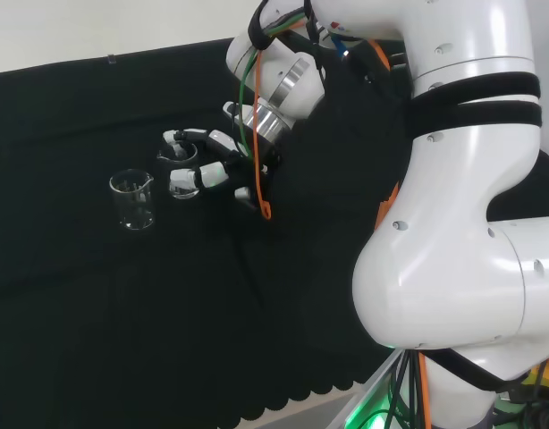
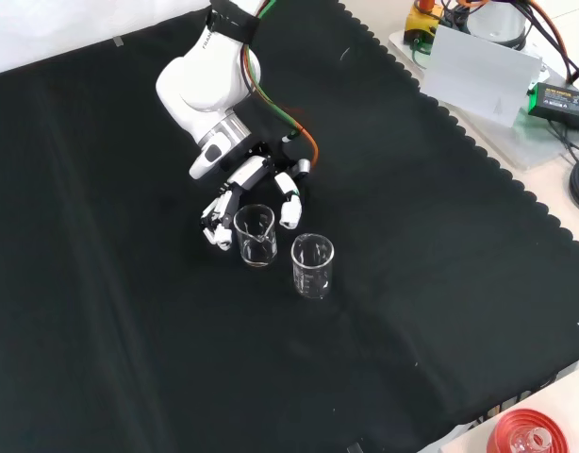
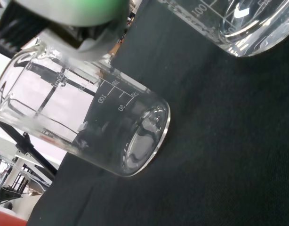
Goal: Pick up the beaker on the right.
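Two clear beakers are standing upright on the black cloth (image 2: 440, 283), near each other but not touching. In the head view the right beaker (image 1: 184, 175) is standing between the fingers of the hand (image 1: 223, 170), and the other beaker (image 1: 133, 199) is standing to its left, apart from the hand. In the front view the hand (image 2: 256, 184) is reaching in from the top, and its fingers are lying on both sides of the nearer beaker (image 2: 256, 234); the second beaker (image 2: 313, 266) is standing lower and to the right. The fingers are partly curled around the glass, but whether they are already touching it cannot be told. The beaker appears to be resting on the cloth, not lifted. Its long axis is vertical, and the hand is coming to it from the side, so closing the fingers inward is probably the next need.
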`<state>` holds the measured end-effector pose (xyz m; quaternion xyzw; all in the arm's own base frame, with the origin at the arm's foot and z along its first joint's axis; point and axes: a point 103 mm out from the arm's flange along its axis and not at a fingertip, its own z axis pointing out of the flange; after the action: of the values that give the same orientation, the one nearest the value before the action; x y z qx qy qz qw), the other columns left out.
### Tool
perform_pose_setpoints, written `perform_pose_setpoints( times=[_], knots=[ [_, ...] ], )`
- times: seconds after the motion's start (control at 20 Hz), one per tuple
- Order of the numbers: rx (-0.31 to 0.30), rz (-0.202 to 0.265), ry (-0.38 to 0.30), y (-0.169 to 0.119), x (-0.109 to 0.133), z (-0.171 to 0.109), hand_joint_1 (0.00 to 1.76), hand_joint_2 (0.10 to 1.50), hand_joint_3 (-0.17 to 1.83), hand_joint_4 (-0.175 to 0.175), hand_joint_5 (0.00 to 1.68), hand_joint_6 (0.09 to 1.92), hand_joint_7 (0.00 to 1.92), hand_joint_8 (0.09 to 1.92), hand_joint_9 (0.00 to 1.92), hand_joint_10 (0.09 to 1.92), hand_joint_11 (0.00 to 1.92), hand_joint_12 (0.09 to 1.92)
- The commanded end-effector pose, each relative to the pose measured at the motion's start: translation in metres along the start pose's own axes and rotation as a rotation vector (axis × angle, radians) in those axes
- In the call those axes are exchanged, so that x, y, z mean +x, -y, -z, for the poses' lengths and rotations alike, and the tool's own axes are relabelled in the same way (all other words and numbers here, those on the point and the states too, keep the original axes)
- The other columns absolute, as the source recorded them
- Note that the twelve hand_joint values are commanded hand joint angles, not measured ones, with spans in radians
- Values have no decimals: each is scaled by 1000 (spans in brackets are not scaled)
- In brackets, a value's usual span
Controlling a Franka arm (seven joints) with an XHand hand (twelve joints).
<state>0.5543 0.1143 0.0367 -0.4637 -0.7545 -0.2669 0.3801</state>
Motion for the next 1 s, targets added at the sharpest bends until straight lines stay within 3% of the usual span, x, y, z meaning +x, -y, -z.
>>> perform_pose_setpoints(
  times=[0.05,1.0],
  knots=[
    [3,1,6,-1,2,-2,933,445,688,-89,438,87,339,748,413,700,0,1217],
    [-13,-20,1,-4,-5,-3,946,449,687,-83,500,131,394,732,448,686,0,1240]
  ],
)
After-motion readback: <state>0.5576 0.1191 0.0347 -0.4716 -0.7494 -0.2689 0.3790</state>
